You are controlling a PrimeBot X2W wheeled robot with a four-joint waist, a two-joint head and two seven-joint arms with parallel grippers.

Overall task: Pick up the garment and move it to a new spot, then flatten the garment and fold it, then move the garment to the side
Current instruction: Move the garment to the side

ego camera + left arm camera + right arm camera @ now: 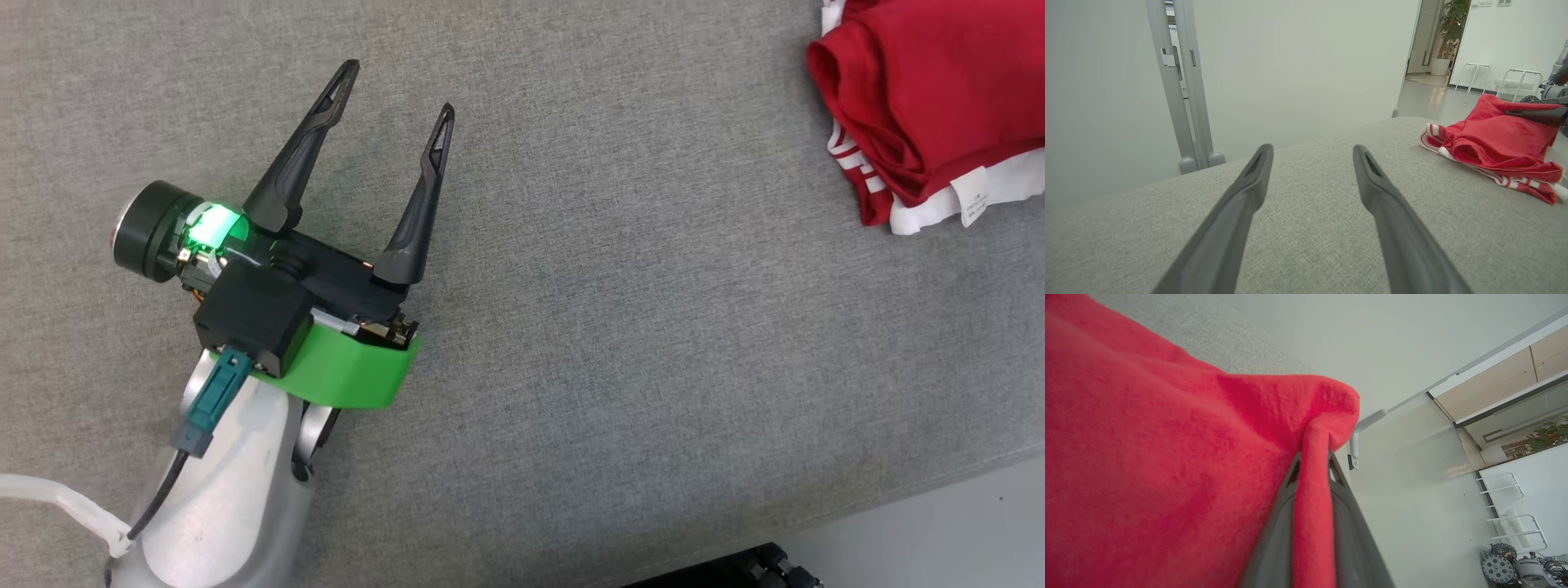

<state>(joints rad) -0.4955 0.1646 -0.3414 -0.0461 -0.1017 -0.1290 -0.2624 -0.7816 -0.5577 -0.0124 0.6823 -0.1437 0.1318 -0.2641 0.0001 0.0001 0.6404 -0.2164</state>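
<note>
Garment [922, 106], red w/ white-and-red striped trim [849, 159] and a white label [973, 196], lies bunched at the far right of the grey upholstered surface [612, 327], close to its edge. We have the right gripper [1314, 457] clenched on a ridge of the red cloth, w/ fabric running down between its two fingers. The left gripper [399, 86] hangs spread wide w/ nothing in it, well apart from the cloth, over bare upholstery. We judge this a move step, tho we can't tell whether it's the first move or the last. To do it well we want the pinch to take all layers, not just the top one, else the bundle unrolls on the lift. We're about to open the right gripper and let go of the cloth; a one-point hold lets the rest swing & drag on the rough weave. Left arm is best out of the path, ready to catch a loose hem.
</note>
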